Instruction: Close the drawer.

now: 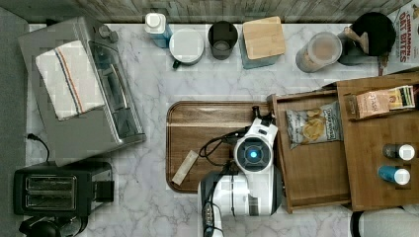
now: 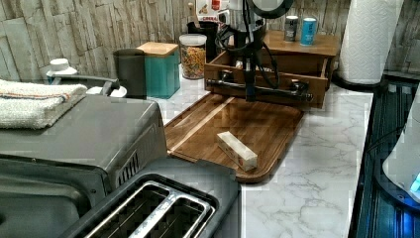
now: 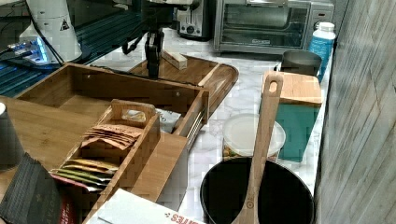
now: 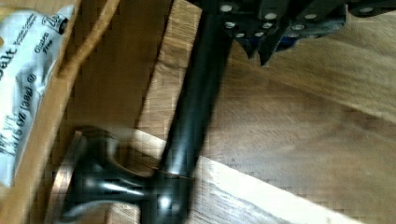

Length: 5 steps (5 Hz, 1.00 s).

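Standing pulled well out of its cabinet, drawer (image 1: 316, 163) with a chip bag inside, front wall and black bar handle (image 2: 262, 88) facing the dark wooden board (image 1: 207, 123). Long axis of the handle running along that front, up-down in the top view. Gripper (image 2: 249, 94) down at the handle, fingers shut together, on the board side of the bar. Contact stage, judging by this; next, a straight push toward the cabinet, square to the front so the slides do not bind.
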Available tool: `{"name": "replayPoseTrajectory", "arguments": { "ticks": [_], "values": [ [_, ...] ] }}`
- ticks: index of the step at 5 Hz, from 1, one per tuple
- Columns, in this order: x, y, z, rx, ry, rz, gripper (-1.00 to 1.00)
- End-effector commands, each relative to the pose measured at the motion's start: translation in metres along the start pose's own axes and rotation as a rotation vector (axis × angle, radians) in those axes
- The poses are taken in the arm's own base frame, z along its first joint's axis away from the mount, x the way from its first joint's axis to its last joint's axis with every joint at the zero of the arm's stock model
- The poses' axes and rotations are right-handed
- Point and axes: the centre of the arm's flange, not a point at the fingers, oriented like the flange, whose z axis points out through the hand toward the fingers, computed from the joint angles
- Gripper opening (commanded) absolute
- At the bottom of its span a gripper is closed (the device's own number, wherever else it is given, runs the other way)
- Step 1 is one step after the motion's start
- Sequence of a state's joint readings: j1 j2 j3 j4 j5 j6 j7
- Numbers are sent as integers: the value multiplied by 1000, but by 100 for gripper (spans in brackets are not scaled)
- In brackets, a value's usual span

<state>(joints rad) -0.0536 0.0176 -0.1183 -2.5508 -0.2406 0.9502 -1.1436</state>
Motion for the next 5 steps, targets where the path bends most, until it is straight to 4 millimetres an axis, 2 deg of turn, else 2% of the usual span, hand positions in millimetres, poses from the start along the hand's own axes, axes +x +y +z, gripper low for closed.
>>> {"name": "replayPoseTrajectory", "arguments": {
  "ticks": [1, 2, 3, 4, 5],
  "values": [
    [-25, 180, -39, -64, 94, 157, -100],
    [-40, 224, -46, -105, 108, 182, -100],
    [-64, 264, -56, -146, 163, 186, -100],
    [-81, 304, -52, -173, 201, 161, -100],
    [-94, 328, -52, -239, 227, 170, -100]
  ]
}}
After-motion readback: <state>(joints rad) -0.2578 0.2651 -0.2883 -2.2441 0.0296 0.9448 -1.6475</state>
